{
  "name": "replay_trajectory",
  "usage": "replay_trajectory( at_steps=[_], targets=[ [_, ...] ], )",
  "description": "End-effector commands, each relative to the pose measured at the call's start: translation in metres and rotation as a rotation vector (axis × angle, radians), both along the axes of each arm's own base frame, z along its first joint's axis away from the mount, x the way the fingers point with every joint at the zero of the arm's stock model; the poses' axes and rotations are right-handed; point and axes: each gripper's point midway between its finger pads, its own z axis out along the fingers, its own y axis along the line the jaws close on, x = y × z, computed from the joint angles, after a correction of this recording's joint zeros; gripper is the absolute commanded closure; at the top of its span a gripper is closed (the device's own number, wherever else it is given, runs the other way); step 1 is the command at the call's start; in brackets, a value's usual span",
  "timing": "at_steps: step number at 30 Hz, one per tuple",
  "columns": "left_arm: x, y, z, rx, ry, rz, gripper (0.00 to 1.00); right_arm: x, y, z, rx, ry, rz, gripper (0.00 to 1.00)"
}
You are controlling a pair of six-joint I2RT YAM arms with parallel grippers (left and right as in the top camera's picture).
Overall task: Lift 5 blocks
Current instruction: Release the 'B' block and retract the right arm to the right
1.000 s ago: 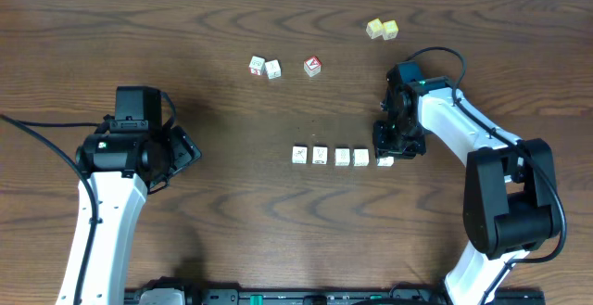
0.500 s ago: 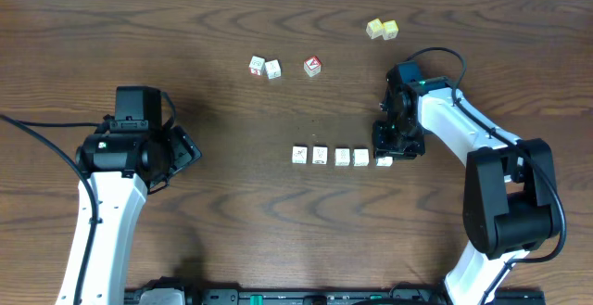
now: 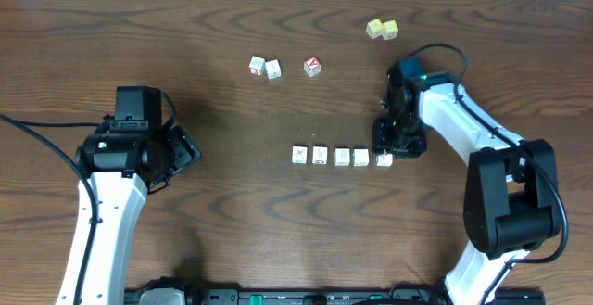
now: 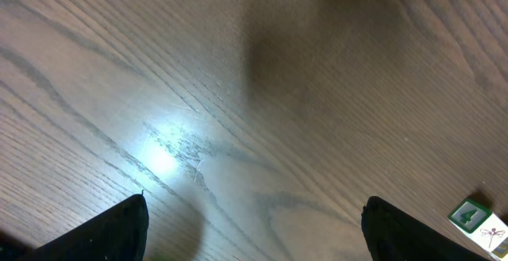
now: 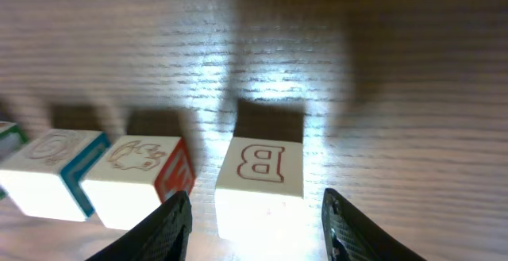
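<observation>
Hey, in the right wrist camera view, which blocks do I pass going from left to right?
cut-off block at the frame edge → teal-edged block → red-sided block → B block

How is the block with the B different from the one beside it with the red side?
The B block shows a letter on top; the red-sided block shows a drawing. The B block sits between the fingers of the right gripper; the red-sided block lies outside them. Both are whitish cubes on the table.
</observation>
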Motion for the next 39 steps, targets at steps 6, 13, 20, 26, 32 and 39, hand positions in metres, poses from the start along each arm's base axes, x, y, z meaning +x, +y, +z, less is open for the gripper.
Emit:
replay_trajectory(
  at_steps=[6, 13, 20, 26, 32, 39],
  targets=[
    [-0.001, 0.003, -0.001, 0.008, 0.008, 0.009, 0.14, 0.04, -0.023, 0.046, 0.018, -0.087, -0.039, 0.37],
    [-0.001, 0.003, -0.002, 0.008, 0.008, 0.009, 0.14, 0.048, -0.056, 0.076, 0.159, -0.105, -0.027, 0.01],
    [-0.001, 0.003, -0.002, 0.008, 0.008, 0.009, 0.14, 0.031, -0.101, 0.091, 0.291, -0.059, -0.194, 0.01],
    [-0.001, 0.003, -0.002, 0.008, 0.008, 0.009, 0.14, 0.018, -0.135, 0.106, 0.297, -0.088, -0.303, 0.01],
    [-0.001, 0.003, -0.002, 0.008, 0.008, 0.009, 0.14, -0.008, -0.138, 0.121, 0.275, -0.157, -0.35, 0.01],
    [-0.001, 0.003, -0.002, 0.008, 0.008, 0.009, 0.14, -0.03, -0.134, 0.111, 0.218, -0.296, -0.375, 0.01]
  ],
)
